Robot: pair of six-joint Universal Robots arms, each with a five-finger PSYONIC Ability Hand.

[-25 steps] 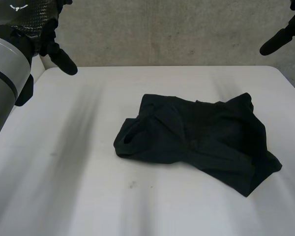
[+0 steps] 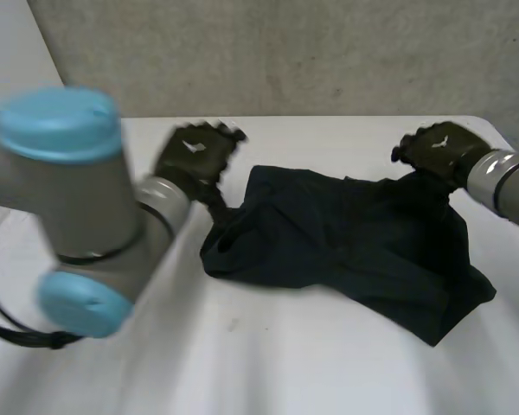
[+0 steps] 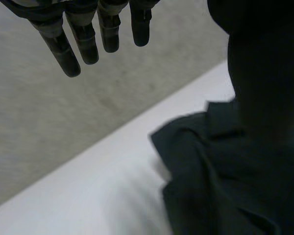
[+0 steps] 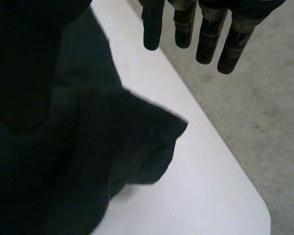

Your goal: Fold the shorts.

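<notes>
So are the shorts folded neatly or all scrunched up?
Scrunched up. The shorts lie in a lumpy, wrinkled heap on the table, edges uneven, no neat fold.

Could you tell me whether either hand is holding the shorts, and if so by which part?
Nothing is held: the left hand and right hand are open, fingers straight, at the far corners of the shorts.

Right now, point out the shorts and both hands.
shorts (image 2: 363, 242), head view, middle of the cloth.
left hand (image 2: 195, 156), head view, back of the hand.
right hand (image 2: 437, 149), head view, back of the hand.
</notes>
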